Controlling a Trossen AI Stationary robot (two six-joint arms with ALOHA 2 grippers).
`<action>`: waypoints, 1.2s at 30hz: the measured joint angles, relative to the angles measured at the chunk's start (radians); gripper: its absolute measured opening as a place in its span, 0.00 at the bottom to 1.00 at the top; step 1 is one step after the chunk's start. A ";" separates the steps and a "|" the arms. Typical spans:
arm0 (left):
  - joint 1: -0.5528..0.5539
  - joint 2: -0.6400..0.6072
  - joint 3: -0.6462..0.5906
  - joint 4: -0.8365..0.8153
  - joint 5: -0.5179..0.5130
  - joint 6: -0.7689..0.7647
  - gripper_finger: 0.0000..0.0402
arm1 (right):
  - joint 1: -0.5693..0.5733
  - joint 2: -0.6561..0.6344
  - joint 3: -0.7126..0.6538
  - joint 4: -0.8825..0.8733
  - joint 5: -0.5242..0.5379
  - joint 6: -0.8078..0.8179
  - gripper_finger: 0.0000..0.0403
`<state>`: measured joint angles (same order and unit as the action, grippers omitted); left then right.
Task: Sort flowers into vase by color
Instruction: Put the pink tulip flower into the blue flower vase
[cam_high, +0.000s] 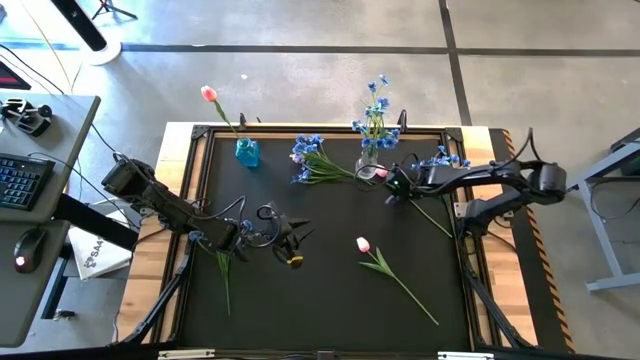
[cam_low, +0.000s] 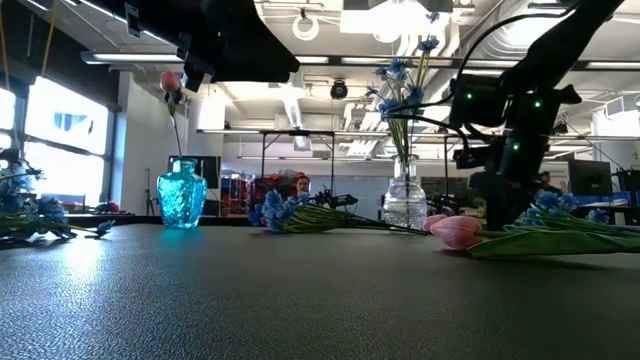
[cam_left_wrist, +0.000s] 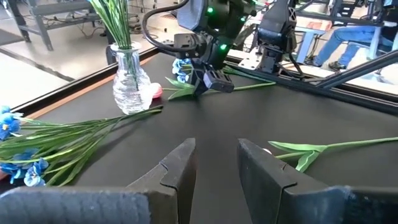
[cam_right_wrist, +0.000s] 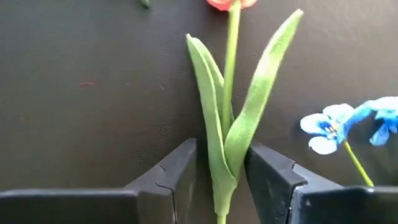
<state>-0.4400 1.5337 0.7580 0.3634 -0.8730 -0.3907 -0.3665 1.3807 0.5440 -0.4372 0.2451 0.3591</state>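
The right hand (cam_right_wrist: 221, 180) sits low near the counter's far right corner, its blunt dark fingers (cam_right_wrist: 177, 171) open on either side of the smooth folded leaves of a pink-orange tulip (cam_right_wrist: 231, 112) lying on the matte, pebbled black counter (cam_high: 330, 300), beside the ribbed clear glass vase (cam_low: 405, 198) holding blue blossoms. The left hand (cam_left_wrist: 214, 168) hovers a little left of the counter's middle, part open and empty. Another tulip (cam_high: 385, 268) lies mid-counter; a blue bunch (cam_high: 315, 160) lies by the far edge near the faceted turquoise vase (cam_high: 247, 152).
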 joint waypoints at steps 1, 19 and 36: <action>0.000 0.000 0.000 0.000 0.000 -0.001 0.26 | 0.001 0.006 0.001 0.001 0.000 -0.011 0.32; 0.000 0.000 0.000 -0.001 0.000 0.000 0.26 | 0.263 -0.184 -0.005 -0.044 -0.145 0.170 0.01; 0.000 0.025 0.000 0.184 0.126 0.201 0.26 | 0.695 -0.148 -0.119 1.383 -0.100 -0.442 0.01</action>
<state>-0.4400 1.5589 0.7582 0.5474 -0.7472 -0.1896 0.3283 1.2324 0.4248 0.9457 0.1449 -0.0824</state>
